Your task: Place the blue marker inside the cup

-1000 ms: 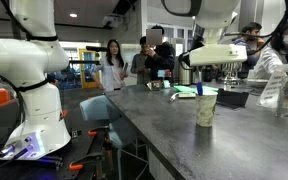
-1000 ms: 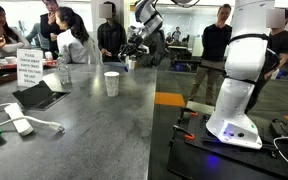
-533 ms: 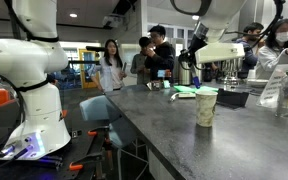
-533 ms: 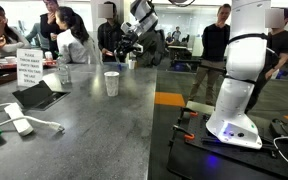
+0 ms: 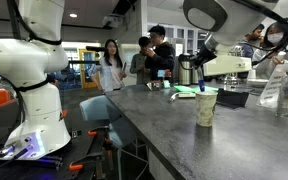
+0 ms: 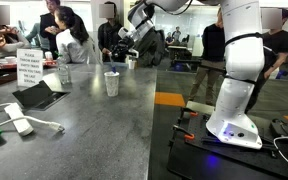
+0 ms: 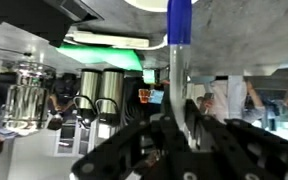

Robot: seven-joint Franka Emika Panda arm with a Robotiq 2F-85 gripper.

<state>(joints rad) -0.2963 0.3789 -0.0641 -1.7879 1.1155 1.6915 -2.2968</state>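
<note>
Blue marker (image 7: 179, 40) grasped, not yet in the cup (image 6: 111, 84).
Gripper (image 7: 181, 125) clamped on the pale barrel, blue end sticking out past the fingers. In both exterior views the cup stands upright on the counter (image 6: 84, 130), below and near the gripper. Left, as I judge it: line up over the rim, lower, release.

Over the last second the gripper (image 5: 229, 65) has been shifted only a little. In an exterior view the claw (image 6: 120, 48), already seen almost above the cup's rim, is still seen there, apart from it. In an exterior view the white forearm link has been shifted lower and its large joint (image 5: 209, 14) brought further into frame. The blue marker (image 7: 179, 25), clamped between the fingers, has been carried along.
</note>
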